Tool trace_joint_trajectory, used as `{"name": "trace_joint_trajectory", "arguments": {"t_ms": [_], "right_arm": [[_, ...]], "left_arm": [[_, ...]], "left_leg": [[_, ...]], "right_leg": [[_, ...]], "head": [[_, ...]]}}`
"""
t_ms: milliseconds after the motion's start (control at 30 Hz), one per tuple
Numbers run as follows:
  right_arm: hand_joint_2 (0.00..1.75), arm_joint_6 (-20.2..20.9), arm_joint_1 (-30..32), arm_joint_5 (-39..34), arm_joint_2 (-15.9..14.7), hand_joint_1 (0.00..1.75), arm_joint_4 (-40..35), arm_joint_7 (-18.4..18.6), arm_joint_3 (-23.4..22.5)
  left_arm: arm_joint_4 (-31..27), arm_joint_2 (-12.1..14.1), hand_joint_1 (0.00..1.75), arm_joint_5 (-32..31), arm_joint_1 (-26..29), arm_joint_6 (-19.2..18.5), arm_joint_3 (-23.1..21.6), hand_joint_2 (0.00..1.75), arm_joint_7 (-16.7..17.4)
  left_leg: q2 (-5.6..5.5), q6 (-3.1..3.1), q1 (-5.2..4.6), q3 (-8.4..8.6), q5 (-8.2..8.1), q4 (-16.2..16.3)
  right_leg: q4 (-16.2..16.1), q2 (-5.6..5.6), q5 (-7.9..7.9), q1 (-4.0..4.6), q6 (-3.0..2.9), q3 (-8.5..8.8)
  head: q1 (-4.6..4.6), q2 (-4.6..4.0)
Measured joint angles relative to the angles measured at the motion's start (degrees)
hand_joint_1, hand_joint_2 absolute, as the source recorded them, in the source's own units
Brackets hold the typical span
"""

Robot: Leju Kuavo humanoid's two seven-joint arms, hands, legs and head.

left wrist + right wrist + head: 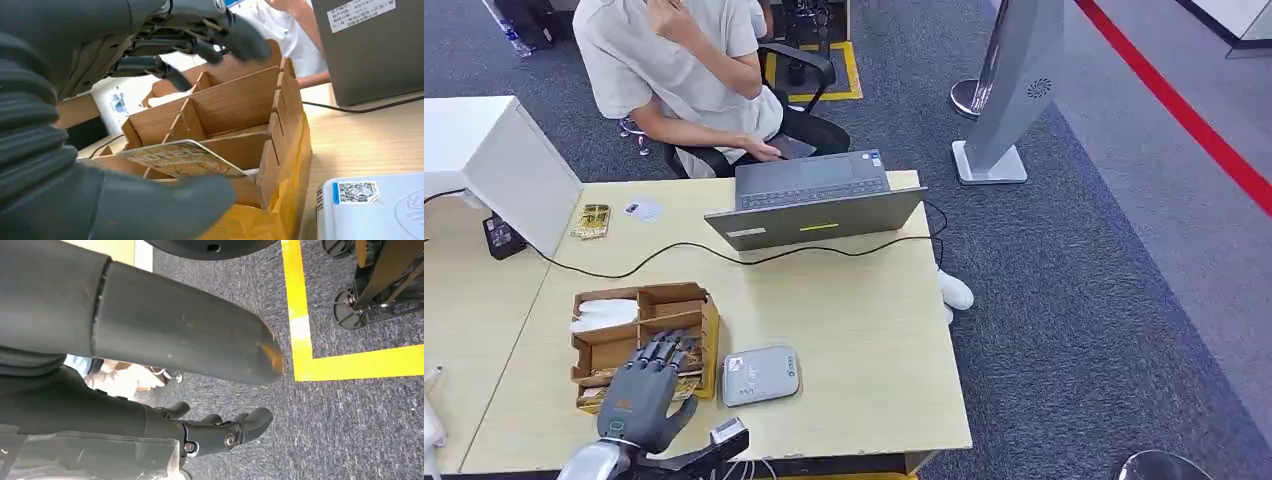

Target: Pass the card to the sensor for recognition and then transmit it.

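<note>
A wooden table (864,340) is carrying a partitioned cardboard organiser (646,340) with a grey sensor (761,375) sitting just beside it. The left hand (646,390) is hovering over the organiser's near compartments, fingers spread and gripping nothing. The card (182,157) is lying tilted in a near compartment, below the fingers (200,47) and above the thumb (165,205), apart from the fingers; contact with the thumb cannot be told. The right hand (220,432) is hanging over grey carpet, fingers extended, holding nothing.
</note>
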Motion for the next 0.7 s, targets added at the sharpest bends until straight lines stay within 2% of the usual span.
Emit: {"name": "trace_joint_trajectory", "arguments": {"t_ms": [700], "right_arm": [[0.00, 0.00, 0.00, 0.07, -0.02, 0.00, -0.07, 0.00, -0.02]], "left_arm": [[0.00, 0.31, 1.75, 1.53, -0.06, -1.38, 0.31, 1.75, -1.18]], "left_leg": [[0.00, 0.00, 0.00, 0.00, 0.00, 0.00]], "right_leg": [[0.00, 0.01, 0.00, 0.00, 0.00, -0.01]], "head": [[0.00, 0.00]]}}
